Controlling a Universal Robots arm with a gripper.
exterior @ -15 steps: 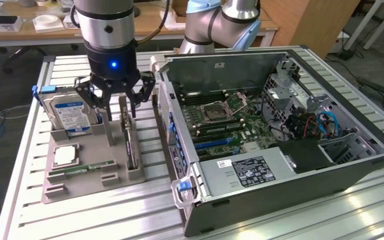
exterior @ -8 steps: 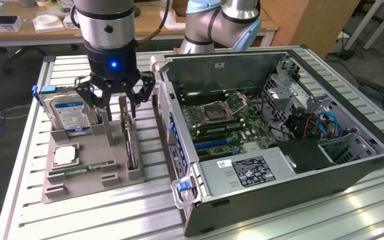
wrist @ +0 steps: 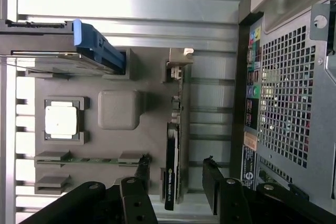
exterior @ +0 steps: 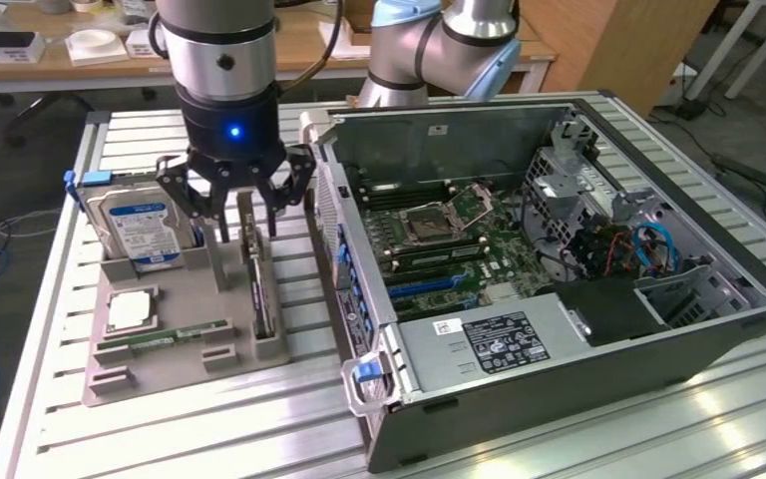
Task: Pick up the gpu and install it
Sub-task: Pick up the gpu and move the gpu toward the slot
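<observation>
Over the grey tray [exterior: 203,289], gripper [exterior: 236,205] hangs with fingers spread either side of the gpu [exterior: 260,274], no contact visible. The gpu stands on edge in its slot, near the blue-and-white-labelled hard drive [exterior: 144,230]. White lettering on its black edge and the PC case [exterior: 437,130] sticker [exterior: 497,342] print are unreadable.

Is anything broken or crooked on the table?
Nothing looks broken or crooked. The thin dark gpu card stands straight in its slot on the grey plastic tray, and the black gripper hovers open above it.
</observation>
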